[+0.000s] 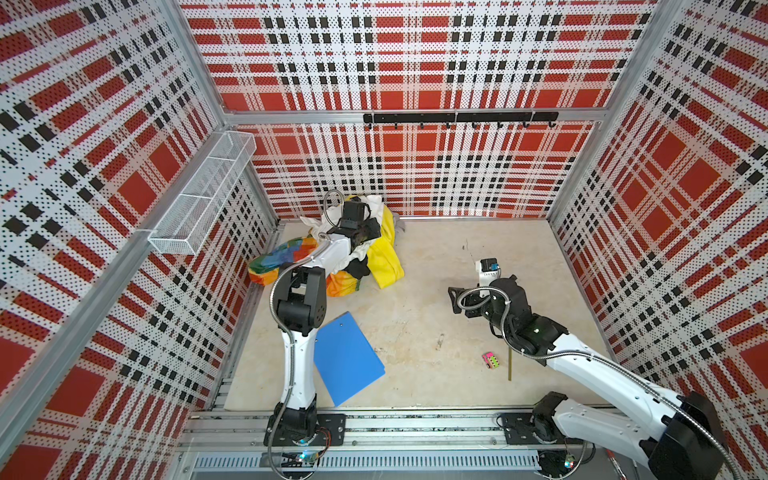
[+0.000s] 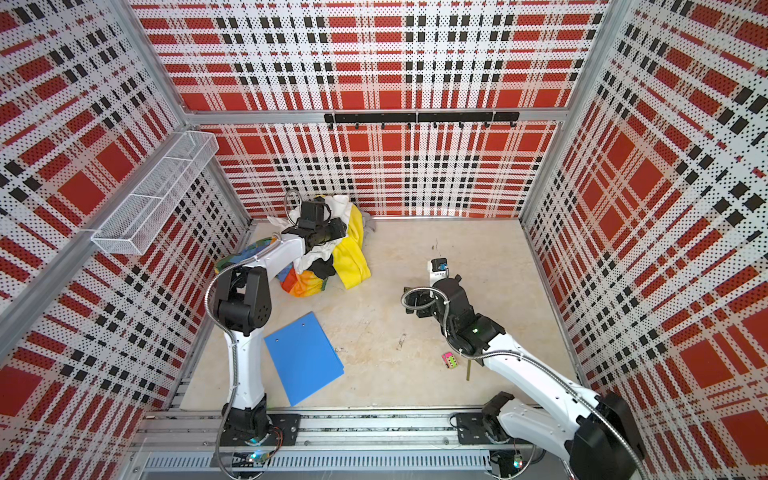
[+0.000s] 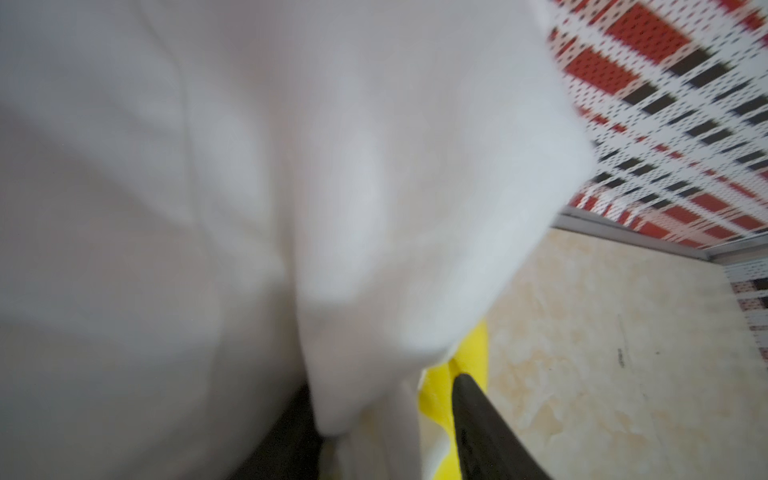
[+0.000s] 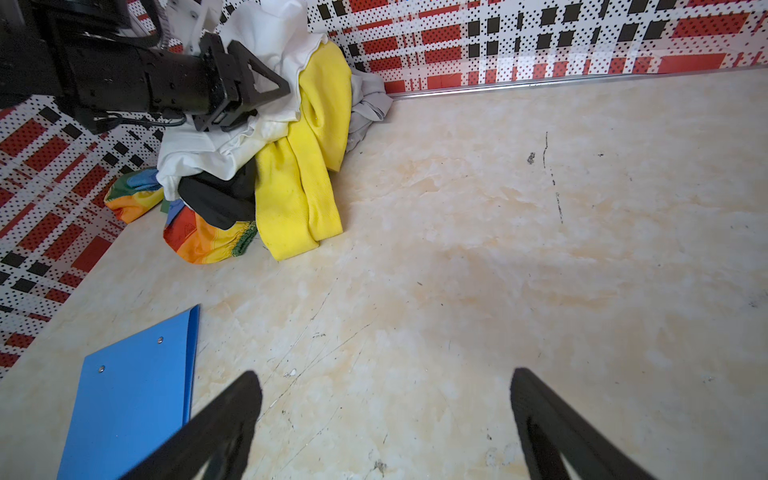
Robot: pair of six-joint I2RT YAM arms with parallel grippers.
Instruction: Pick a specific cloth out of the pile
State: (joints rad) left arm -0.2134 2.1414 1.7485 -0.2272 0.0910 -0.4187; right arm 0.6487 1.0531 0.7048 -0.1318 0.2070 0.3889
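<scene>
My left claw sits on top of the pile in the tabletop's far left corner, jaws partly apart with the white shirt bulging between them. The cloth lies crumpled under the pile, poking out by the left wall. My right claw hangs wide over bare tabletop.
</scene>
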